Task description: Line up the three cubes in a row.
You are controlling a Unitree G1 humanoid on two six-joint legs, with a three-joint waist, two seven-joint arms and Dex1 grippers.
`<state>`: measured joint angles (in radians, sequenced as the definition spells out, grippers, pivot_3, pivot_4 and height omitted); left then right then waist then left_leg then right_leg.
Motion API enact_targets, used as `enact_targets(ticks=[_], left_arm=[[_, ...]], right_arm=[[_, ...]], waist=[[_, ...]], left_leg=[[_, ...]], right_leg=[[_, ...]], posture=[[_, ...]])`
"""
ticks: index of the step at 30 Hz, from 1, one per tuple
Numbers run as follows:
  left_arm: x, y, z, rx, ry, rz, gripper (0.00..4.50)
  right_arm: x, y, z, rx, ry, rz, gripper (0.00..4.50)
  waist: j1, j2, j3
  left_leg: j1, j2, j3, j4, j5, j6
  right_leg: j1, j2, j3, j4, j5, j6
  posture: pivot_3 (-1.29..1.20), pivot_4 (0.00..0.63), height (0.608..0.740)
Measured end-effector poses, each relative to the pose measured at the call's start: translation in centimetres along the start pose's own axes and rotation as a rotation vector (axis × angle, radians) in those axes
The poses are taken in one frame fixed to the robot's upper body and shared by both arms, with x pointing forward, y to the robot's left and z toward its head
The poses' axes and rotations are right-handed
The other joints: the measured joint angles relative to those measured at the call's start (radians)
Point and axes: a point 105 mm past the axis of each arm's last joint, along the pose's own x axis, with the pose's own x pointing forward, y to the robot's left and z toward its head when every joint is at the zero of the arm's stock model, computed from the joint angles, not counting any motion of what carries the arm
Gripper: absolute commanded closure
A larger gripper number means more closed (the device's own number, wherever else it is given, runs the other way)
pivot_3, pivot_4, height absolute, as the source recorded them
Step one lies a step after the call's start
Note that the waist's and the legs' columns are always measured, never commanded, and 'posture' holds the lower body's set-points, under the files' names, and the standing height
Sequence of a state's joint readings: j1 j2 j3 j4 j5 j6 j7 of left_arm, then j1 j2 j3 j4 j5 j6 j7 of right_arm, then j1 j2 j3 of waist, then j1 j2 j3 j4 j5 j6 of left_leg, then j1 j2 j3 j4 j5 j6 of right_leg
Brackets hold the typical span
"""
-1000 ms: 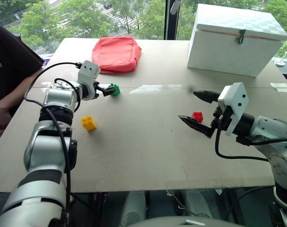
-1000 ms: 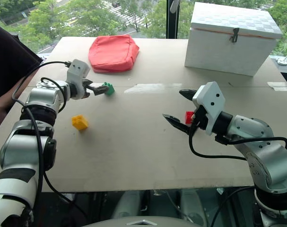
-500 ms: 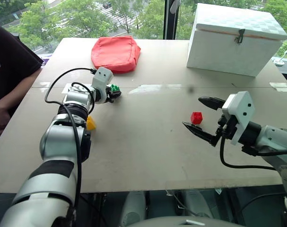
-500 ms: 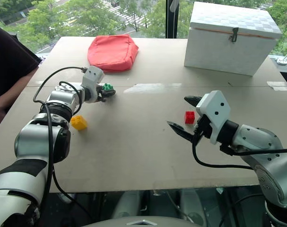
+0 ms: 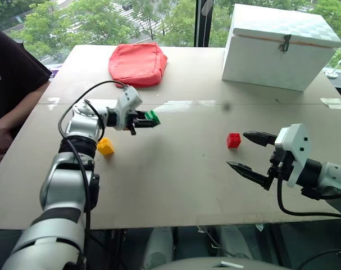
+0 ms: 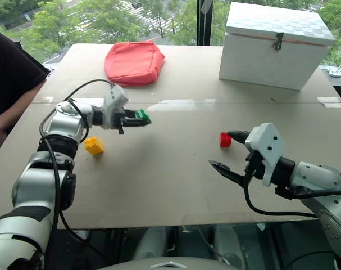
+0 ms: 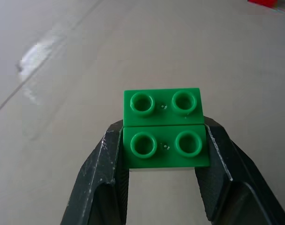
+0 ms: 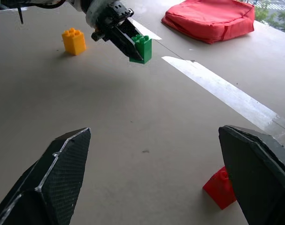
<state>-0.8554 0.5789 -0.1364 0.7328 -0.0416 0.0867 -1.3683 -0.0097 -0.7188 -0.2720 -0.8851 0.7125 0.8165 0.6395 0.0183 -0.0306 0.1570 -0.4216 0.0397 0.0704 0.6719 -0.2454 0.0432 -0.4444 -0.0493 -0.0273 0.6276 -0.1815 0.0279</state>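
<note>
Person: a dark sleeve and a hand (image 5: pixel 0 135) rest at the far left edge of the table (image 5: pixel 176 191), apart from the blocks.
Yellow cube (image 5: pixel 105 146): sits upright on the table, close beside the left forearm, untouched.
Left gripper (image 5: pixel 149 120): clamped on the green cube (image 5: pixel 152 117), pointing toward the right across the table. The wrist view shows the two black fingers pressing the block's nearer half from both sides, studs up, with its farther half sticking out past the tips. The right wrist view shows the block clear of the table surface.
Red pouch (image 5: pixel 137 63): lies at the far side of the table, well apart from the blocks.
Red cube (image 5: pixel 233 140): rests on the table right of centre, free of both grippers.
Right gripper (image 5: pixel 254 154): spread wide and empty, hovering near the red cube on the robot's side of it.
White box (image 5: pixel 280 45): stands at the far right corner, out of the way.
Step in hand: judged to be the carrying of the green cube toward a row with the other two.
Next move: likely needs the green cube set down, studs up, somewhere between yellow and red and on the line through them, then released cleanly so it does not tip or turn.
Remaining: the yellow and red cubes stand well apart, so at least one probably needs moving to tighten the row.
</note>
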Motion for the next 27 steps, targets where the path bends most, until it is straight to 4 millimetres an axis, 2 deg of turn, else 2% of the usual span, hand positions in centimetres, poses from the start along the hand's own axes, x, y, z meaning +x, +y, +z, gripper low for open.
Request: enact_targets(ticks=[2,4,10,13,23,27], left_arm=[[1.6,-1.2,0.8,0.043,-0.006,-0.052,3.19],[3.5,-2.6,2.4,0.105,-0.015,-0.114,3.19],[5.9,-3.4,3.9,0.129,-0.015,-0.135,3.19],[6.3,-3.4,4.0,0.147,0.01,-0.14,3.19],[7.3,-3.9,2.3,0.147,0.044,-0.192,3.19],[7.8,-3.6,2.8,0.19,0.049,-0.202,3.19]], right_arm=[[-0.6,0.0,-0.2,0.006,0.002,0.002,0.0],[-1.8,0.0,-0.6,0.012,0.015,0.001,0.0],[-3.2,0.1,-0.6,-0.001,0.014,0.003,0.0],[-3.8,0.2,-0.6,0.002,0.014,-0.002,0.0],[-4.5,0.3,-1.2,0.018,0.034,-0.02,0.0],[-4.6,0.4,-1.4,0.026,0.041,-0.024,0.0]], waist=[[0.006,0.0,0.0],[0.008,0.0,0.0],[-0.006,0.0,0.0],[-0.005,0.0,0.0],[-0.003,0.0,0.0],[-0.002,0.0,0.0]], left_leg=[[-0.001,0.0,-0.001,0.002,0.0,0.0],[-0.001,-0.001,-0.001,0.004,-0.001,0.001],[0.004,0.0,-0.001,0.004,-0.001,0.002],[0.005,0.0,-0.001,0.004,-0.001,0.002],[0.005,0.0,-0.003,0.004,-0.002,0.002],[0.005,0.0,-0.003,0.004,-0.002,0.003]], right_leg=[[0.0,0.0,0.0,0.0,0.0,0.0],[0.001,0.0,0.0,0.0,0.0,0.001],[0.004,0.002,0.002,0.001,-0.002,0.004],[0.005,0.002,0.002,0.001,-0.003,0.004],[0.006,0.001,0.002,0.0,-0.003,0.004],[0.006,0.001,0.002,0.0,-0.003,0.004]], posture=[[0.0,0.15,0.74],[0.0,0.15,0.74],[0.0,0.15,0.74],[0.0,0.15,0.74],[0.0,0.15,0.74],[0.0,0.15,0.74]])
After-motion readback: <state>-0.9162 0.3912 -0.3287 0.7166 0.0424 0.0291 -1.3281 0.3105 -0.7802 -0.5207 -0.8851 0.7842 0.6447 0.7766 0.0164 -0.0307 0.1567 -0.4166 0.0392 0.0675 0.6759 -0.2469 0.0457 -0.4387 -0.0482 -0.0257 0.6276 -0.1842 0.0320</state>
